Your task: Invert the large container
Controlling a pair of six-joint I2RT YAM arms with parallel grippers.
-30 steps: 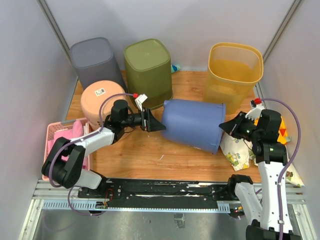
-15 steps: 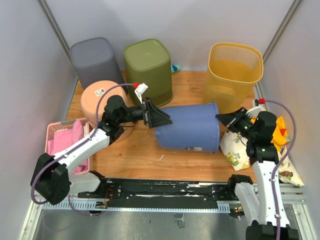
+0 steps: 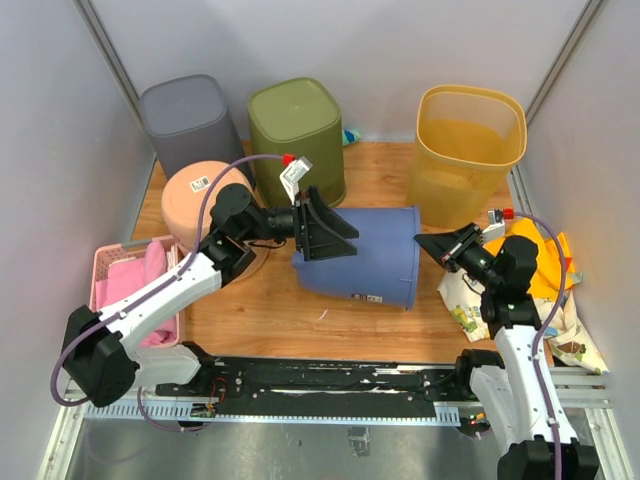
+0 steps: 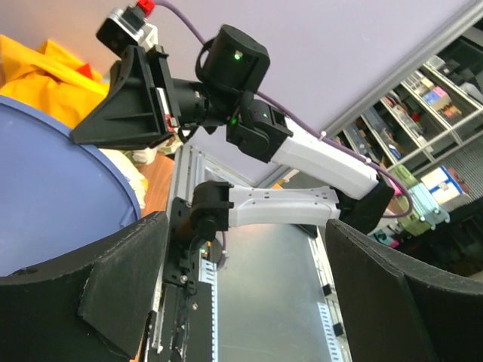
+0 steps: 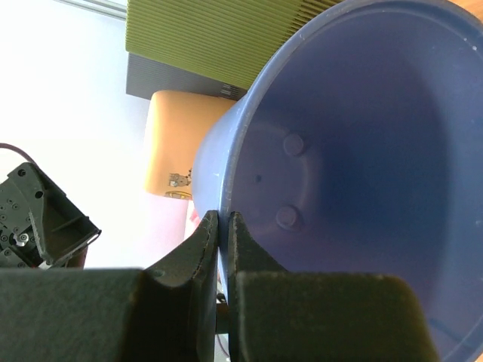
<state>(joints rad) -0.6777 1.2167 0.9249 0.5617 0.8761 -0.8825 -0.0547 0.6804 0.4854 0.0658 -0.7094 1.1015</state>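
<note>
Probably a lab: grey booth walls (image 3: 350, 50), stocked parts shelves (image 4: 444, 79)

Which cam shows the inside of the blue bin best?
Right wrist: looks straight into the blue bin, down to its base. Top external shows only its outer wall, lying sideways; left wrist just an outside sliver.

Blue lg container (image 3: 375, 255), olive bin (image 3: 297, 135)

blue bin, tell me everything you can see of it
The blue bin is smooth plastic, tapering to its base, with a small white label near the rim. It lies on its side over the wooden table, mouth facing right. The right pincer is shut on its rim; the open left pincer hovers above its side.
</note>
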